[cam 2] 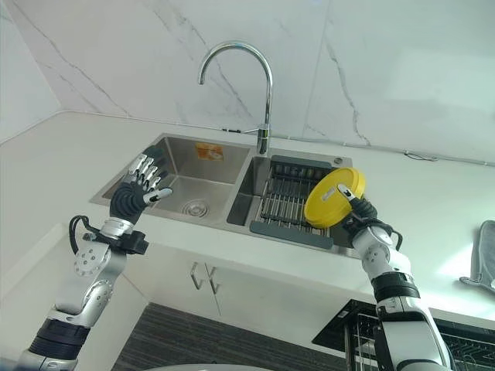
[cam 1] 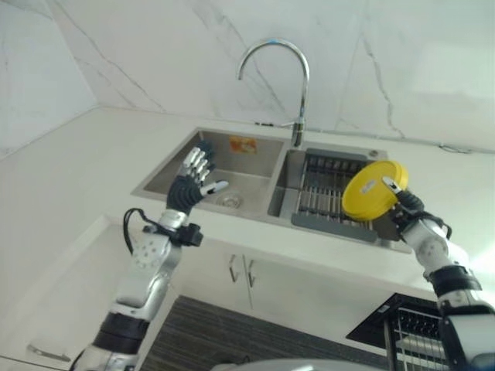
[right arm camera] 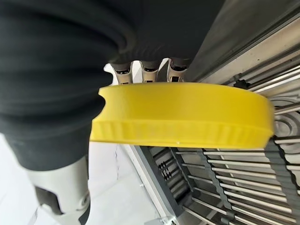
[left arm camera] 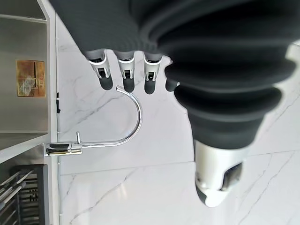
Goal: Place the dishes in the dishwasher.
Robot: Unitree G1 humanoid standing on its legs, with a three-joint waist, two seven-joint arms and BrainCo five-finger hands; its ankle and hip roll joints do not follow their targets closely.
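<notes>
The dishwasher rack (cam 2: 402, 344) lies nearest the camera, at the lower right below the worktop (cam 2: 433, 255) edge: a dark wire basket, partly visible beside the right forearm. It is the judged destination for the task.

The right hand (cam 2: 357, 210) holds the yellow plate (cam 2: 333, 197) above the right sink basin. In the right wrist view, the fingers (right arm camera: 151, 69) lie behind the plate's back face and the thumb crosses its front, so the plate is pinched at its rim. The plate is a round, matte plastic disc with a raised, finely ribbed rim (seen edge-on in the right wrist view). It is held tilted, with its face turned up towards the head camera.

Key relation: the rack lies below the held plate and nearer the robot, on the same side as the right arm. The coming move would therefore be a lowering and drawing-back of the right arm; the left arm is well apart from both.

The left hand (cam 1: 196, 176) hovers over the left sink basin (cam 1: 232, 174) with fingers straight and spread, holding nothing.

Beneath the plate sits a drying rack (cam 1: 329, 193) of parallel metal rods in a dark frame. The sink is brushed steel; the tap (cam 1: 282, 77) is a polished gooseneck; the wall is glossy, veined marble.
</notes>
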